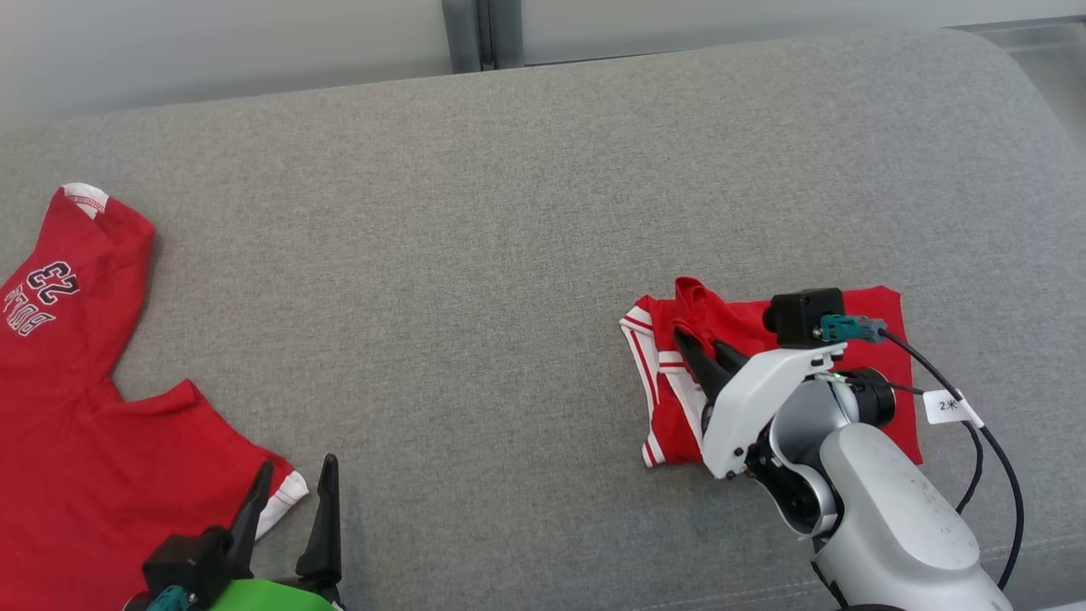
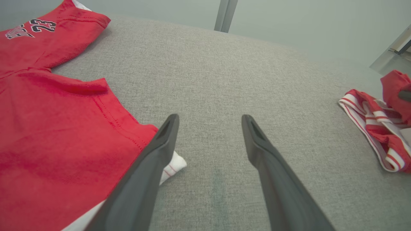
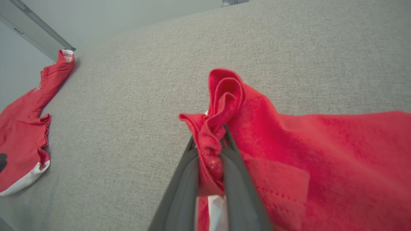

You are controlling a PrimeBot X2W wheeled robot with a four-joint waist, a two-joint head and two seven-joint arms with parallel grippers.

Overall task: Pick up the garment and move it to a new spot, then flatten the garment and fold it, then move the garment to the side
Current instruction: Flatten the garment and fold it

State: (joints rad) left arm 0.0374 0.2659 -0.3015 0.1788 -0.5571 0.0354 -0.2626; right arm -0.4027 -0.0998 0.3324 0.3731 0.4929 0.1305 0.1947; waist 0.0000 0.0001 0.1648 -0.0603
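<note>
The red jersey lying at the left of the grey surface carries the number "23" in dark digits edged with white, upside down in the head view and in the left wrist view. Next to the number runs a line of capital letters in the same style, too tilted and small to read surely. A small white tag on the black cable of the right arm reads "2米".
</note>
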